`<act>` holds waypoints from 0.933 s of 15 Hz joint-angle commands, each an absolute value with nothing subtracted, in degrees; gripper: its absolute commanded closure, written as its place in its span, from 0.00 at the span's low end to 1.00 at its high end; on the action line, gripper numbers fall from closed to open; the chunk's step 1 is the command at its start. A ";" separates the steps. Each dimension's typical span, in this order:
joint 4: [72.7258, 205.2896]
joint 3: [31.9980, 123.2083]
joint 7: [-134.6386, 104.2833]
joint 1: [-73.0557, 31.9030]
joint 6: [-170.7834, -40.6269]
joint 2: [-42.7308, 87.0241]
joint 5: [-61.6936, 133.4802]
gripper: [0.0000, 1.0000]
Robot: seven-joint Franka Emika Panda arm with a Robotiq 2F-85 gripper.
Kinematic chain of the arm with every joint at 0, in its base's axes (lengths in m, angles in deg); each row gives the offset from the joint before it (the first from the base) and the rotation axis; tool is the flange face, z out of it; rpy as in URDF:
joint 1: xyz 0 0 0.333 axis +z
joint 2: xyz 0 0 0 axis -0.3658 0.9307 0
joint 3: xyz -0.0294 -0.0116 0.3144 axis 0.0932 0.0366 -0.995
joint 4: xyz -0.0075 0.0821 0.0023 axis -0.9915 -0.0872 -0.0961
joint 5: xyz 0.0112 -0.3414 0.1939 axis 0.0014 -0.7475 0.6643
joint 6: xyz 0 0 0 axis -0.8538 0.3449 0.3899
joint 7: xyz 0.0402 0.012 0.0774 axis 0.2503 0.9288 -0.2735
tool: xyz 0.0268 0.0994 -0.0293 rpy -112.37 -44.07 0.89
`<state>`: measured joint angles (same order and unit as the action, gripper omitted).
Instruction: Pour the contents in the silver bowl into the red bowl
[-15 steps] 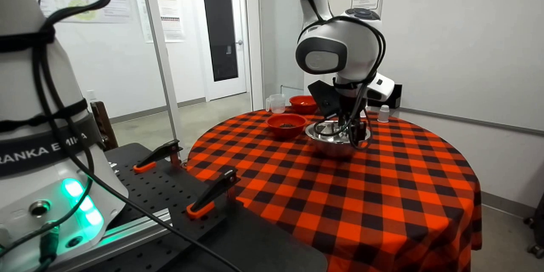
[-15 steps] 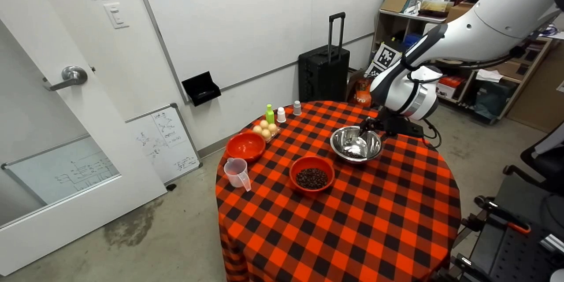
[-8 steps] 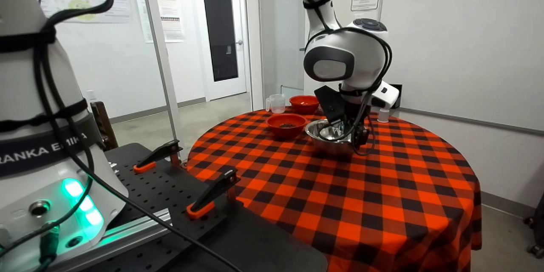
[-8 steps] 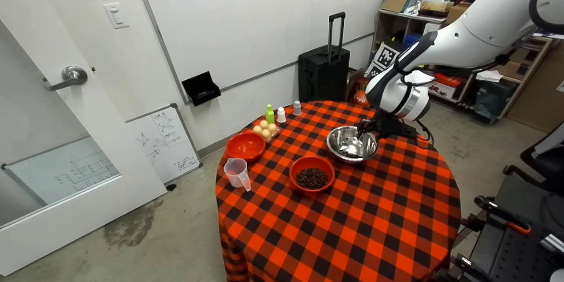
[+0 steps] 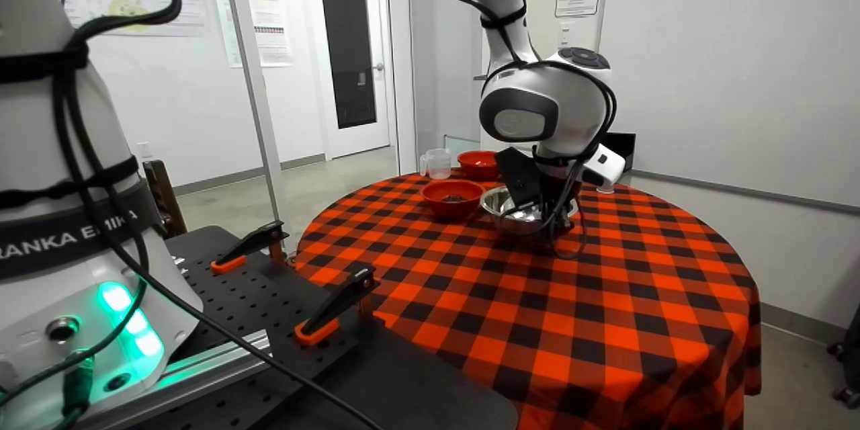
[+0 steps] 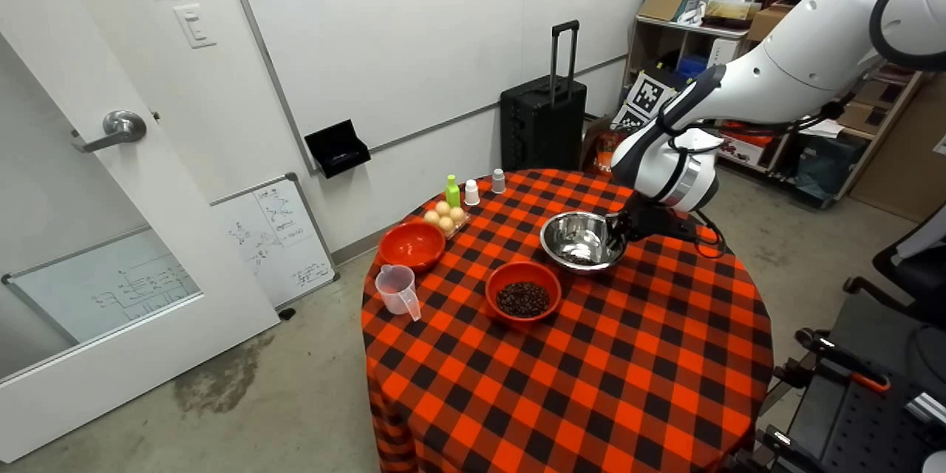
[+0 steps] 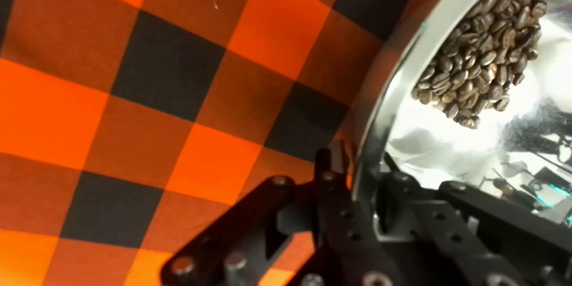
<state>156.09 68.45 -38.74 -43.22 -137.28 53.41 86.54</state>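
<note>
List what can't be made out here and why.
Underside of the silver bowl: hidden by its own sides in both exterior views.
Writing on the leaning whiteboard: too small in an exterior view.
Rest of the robot base: cut by the left edge in an exterior view.

Gripper (image 7: 363,165) pinches silver bowl (image 7: 411,67) by the rim.
Blk fingers either side of the wall, one outside, one inside, tips blurred; rim passes btwn them & curves fwd, away from the gripper. Ahead of the tips, on the inner finger's side: heap of brown coffee beans (image 7: 482,53) in the bowl. Nearer the gripper, same side: bare shiny metal w/ glare & dark reflections; bowl runs out of view. Outer finger's side: red/blk checked tablecloth (image 7: 178,98) w/ tiny pale speck (image 7: 216,5) well ahead of the gripper.
</note>
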 commanded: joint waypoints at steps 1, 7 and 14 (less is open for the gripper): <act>154.51 67.82 -38.58 -43.27 -136.57 53.93 86.59 1.00; 154.64 67.50 -39.03 -42.42 -136.63 51.47 85.60 0.99; 157.32 73.28 -31.56 -34.98 -137.94 46.08 67.01 0.99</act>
